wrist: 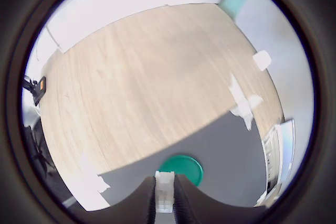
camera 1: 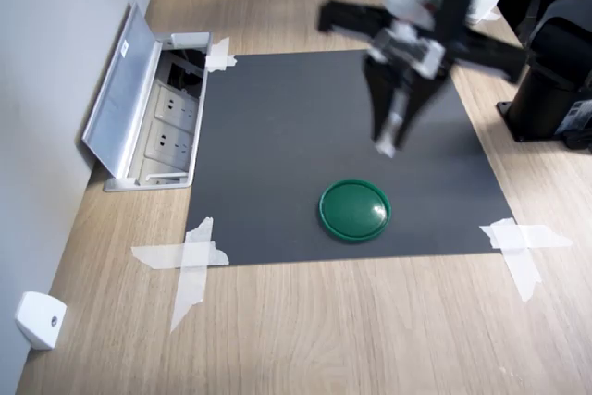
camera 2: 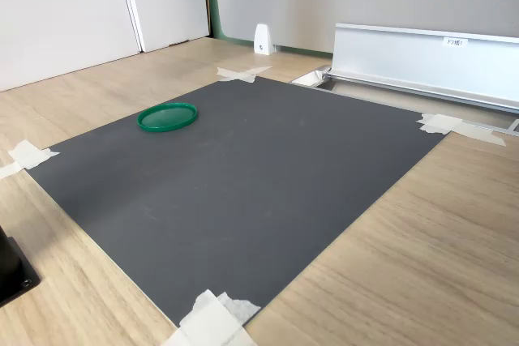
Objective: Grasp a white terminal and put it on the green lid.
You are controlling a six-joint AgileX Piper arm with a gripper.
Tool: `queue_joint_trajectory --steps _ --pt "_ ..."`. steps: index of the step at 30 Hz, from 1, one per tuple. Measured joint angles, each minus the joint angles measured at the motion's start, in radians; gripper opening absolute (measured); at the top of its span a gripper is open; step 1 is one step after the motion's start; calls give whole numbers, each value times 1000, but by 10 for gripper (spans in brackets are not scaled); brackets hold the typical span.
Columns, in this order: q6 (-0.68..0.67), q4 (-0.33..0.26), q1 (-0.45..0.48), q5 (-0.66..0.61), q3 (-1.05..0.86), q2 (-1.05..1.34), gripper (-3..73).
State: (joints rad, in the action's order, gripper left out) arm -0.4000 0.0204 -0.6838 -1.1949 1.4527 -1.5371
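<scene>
Above the dark grey mat (camera 1: pixel 305 136) in the first exterior view, the Piper arm (camera 1: pixel 421 16) reaches in from the upper right, motion-blurred, with its gripper (camera 1: pixel 388 141) pointing down and hanging clear of the surface. Its fingertips sit above the mat, a little up and to the first exterior view's right of the green lid (camera 1: pixel 355 210). In the wrist view the two dark fingers (wrist: pixel 142 200) are closed on the white terminal (wrist: pixel 164 192) — a tiny pale block of roughly cuboid shape, pinched upright between them with its upper end poking past the fingertips. A faint grid of small squares shows on its face, though the detail is soft. Just beyond it in the wrist view lies the green lid, a round, flat, glossy dark green disc with a raised rim, resting flat on the mat; the terminal is not on it. In the second exterior view the lid (camera 2: pixel 167 117) lies near the mat's far left corner, and only the gripper's fingertips show at the top left edge. White tape crosses (camera 1: pixel 190 261) hold the mat's corners to the wood-grain table (camera 1: pixel 324 330). At the first exterior view's left an open floor-style socket box (camera 1: pixel 162 122) with a raised metal flap sits beside the mat — and a small white wedge-shaped piece (camera 1: pixel 39 319) rests near the lower left edge.
</scene>
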Motion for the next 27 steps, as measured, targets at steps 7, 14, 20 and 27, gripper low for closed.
queue_joint_trajectory --steps 7,14,20,27 --pt "71 84 -67 30 0 -142 87" --pt "76 87 -1 53 -26 -173 87" --pt "44 96 85 91 -119 -173 87" --pt "2 113 113 213 -269 -157 87"
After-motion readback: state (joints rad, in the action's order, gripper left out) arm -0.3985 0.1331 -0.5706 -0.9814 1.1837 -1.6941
